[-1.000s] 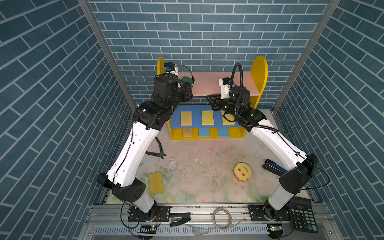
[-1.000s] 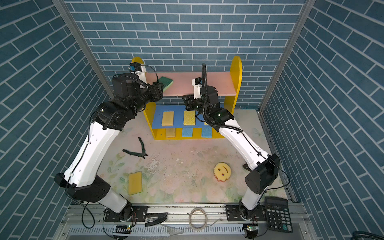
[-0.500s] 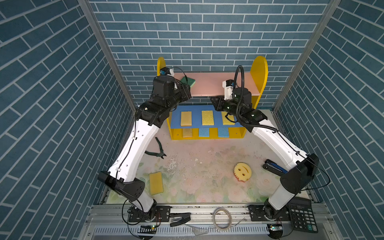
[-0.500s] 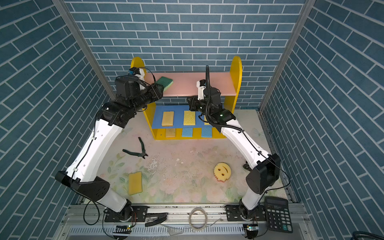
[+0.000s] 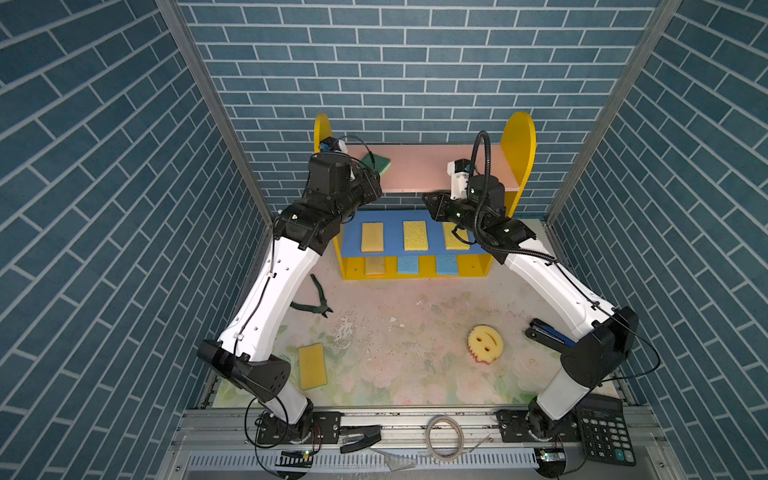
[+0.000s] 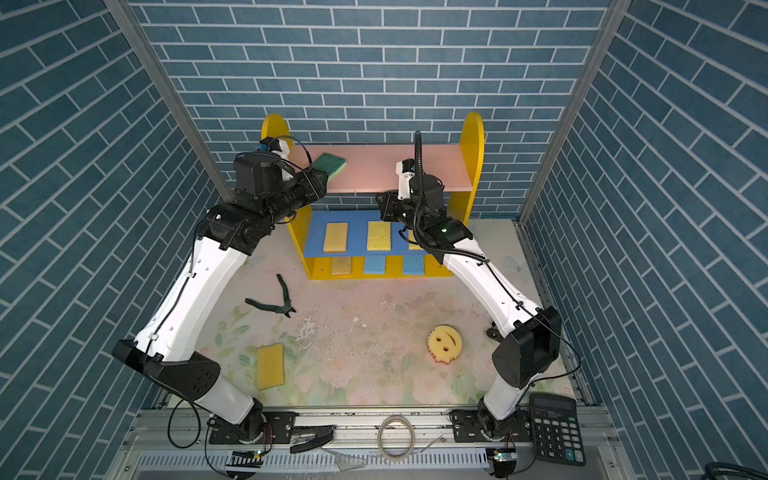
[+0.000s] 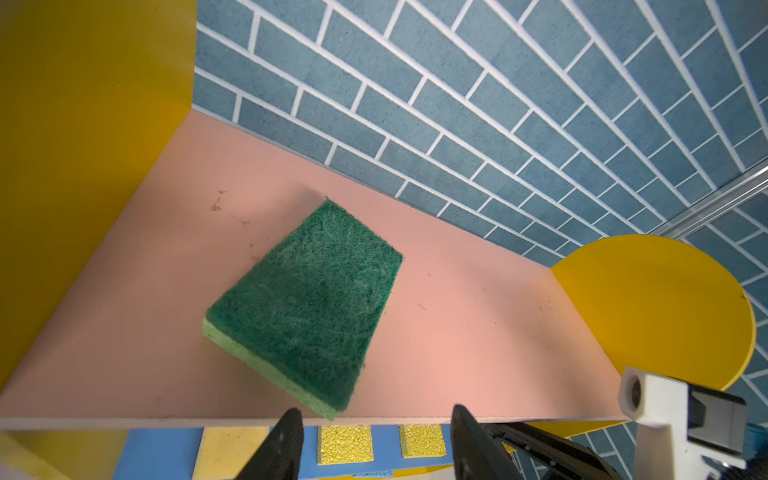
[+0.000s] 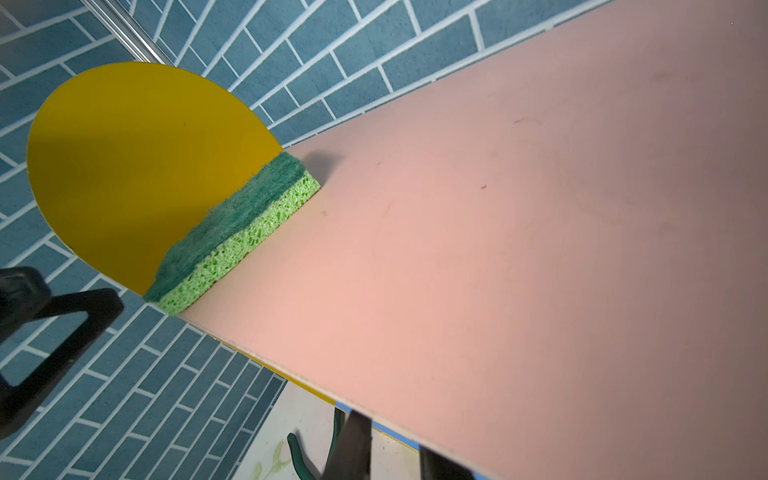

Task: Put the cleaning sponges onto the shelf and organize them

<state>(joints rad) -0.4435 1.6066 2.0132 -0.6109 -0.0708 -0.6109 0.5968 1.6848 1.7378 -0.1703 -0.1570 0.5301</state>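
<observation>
Your left gripper: jaws apart, empty, just short of the green-topped sponge, which lies askew on the pink top shelf board. Your right gripper: tips hidden by that board; grip cannot be told.

Green-handled pliers are lying open on the flowered tabletop, left of centre; a black-and-blue stapler is resting near its right edge; a wire coil is sitting on the front rail; a calculator is occupying the front right corner.
</observation>
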